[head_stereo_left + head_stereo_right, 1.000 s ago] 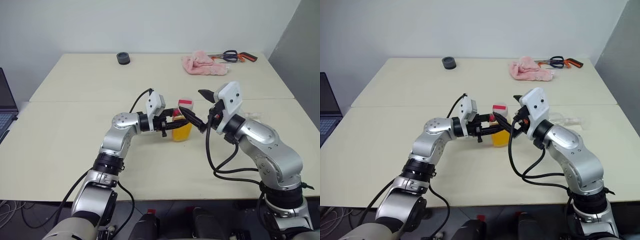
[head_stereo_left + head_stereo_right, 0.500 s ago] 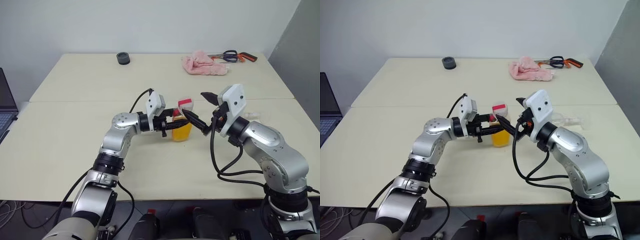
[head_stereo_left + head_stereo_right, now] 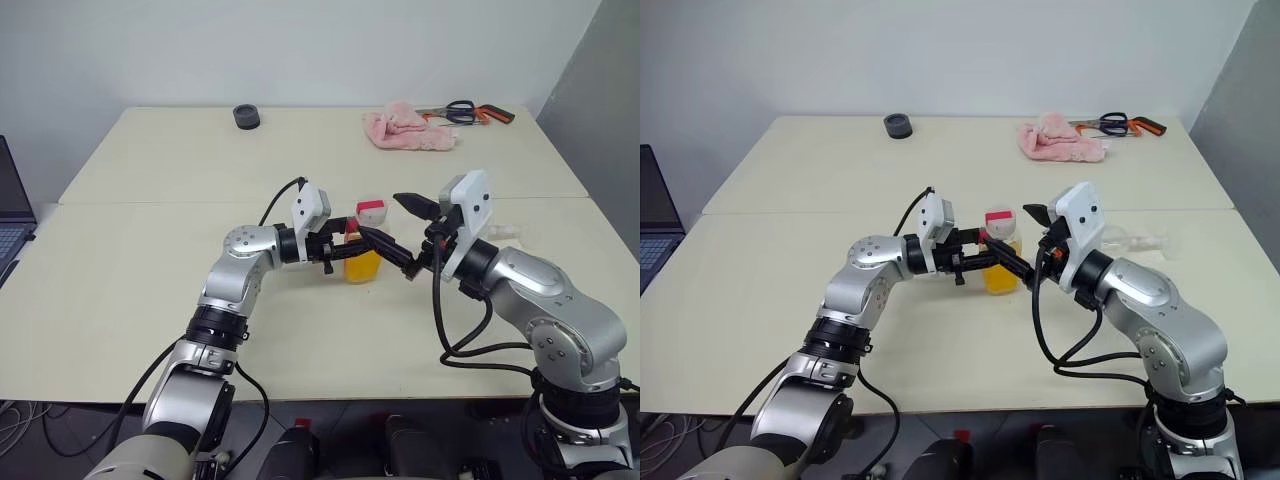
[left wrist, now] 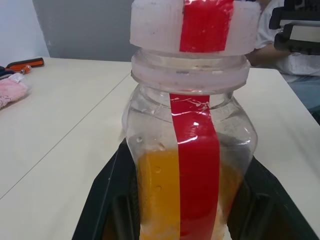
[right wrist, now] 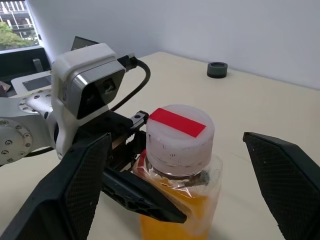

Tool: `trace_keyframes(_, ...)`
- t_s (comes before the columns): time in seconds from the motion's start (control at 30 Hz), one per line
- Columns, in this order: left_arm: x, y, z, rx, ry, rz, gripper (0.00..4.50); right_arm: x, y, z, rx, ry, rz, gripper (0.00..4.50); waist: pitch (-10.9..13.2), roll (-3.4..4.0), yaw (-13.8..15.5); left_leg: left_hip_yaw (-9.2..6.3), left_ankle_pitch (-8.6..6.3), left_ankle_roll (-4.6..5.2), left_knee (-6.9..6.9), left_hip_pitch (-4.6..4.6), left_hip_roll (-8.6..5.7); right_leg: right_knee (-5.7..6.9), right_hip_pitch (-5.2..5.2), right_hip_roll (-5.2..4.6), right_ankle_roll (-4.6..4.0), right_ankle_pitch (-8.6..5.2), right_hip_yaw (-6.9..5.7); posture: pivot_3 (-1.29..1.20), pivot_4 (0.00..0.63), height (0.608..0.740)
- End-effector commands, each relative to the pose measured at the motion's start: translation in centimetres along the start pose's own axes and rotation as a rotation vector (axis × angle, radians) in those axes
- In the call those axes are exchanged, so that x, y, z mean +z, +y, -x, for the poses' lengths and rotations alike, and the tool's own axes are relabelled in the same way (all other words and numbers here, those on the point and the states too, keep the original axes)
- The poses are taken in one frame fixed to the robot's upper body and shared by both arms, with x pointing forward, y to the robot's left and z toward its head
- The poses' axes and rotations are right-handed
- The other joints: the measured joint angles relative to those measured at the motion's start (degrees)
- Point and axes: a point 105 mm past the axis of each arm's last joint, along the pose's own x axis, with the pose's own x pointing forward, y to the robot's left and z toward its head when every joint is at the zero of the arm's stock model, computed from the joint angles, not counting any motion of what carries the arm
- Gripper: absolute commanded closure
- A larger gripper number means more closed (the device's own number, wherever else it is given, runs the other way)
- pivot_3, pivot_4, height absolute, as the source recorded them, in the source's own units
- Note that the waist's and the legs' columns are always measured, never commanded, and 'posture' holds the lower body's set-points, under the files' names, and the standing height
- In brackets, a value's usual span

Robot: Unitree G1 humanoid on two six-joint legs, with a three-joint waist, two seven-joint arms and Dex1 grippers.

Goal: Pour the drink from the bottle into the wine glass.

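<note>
The bottle [image 3: 364,252] is small and clear, with a red stripe and a white-and-red cap [image 3: 370,208] in place. It stands upright near the table's middle, roughly half full of the orange drink [image 4: 157,195]. My left gripper [image 3: 352,255] reaches in from the left and is shut on the bottle's body. My right gripper [image 5: 177,136] comes in from the right at cap height, wide open, with one finger on either side of the cap and touching nothing. The wine glass [image 3: 1132,240] seems to lie on its side behind my right arm, partly hidden.
At the far side of the table lie a pink cloth [image 3: 405,130], scissors [image 3: 465,110] and a small black round object [image 3: 246,116]. A laptop [image 3: 10,210] sits at the left edge. The table [image 3: 150,260] has bare surface on the left and in front.
My right wrist has rolled, so its open fingers now sit at a different angle around the cap. The left gripper and the bottle have stayed put.
</note>
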Motion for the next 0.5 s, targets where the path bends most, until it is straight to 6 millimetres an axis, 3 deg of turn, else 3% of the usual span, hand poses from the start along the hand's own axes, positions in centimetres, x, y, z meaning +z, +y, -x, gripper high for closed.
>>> trace_keyframes(0.03,1.5,0.0,-0.1,-0.011,-0.039,-0.059,2.83,1.3,0.2,-0.7,0.001,-0.045,0.038,0.00,0.00,0.00,-0.02,0.00,0.00,0.00,0.00,0.00,0.00,0.00,0.00,0.00,0.00,0.00,0.00,0.00,0.150,0.740)
trace_keyframes(0.5,1.5,0.0,0.0,-0.006,-0.041,-0.063,2.83,1.3,0.5,-1.8,0.022,-0.051,0.044,0.00,0.00,0.00,0.00,0.00,0.00,0.00,0.00,0.00,0.00,0.00,0.00,0.00,0.00,0.00,0.00,0.00,0.150,0.740)
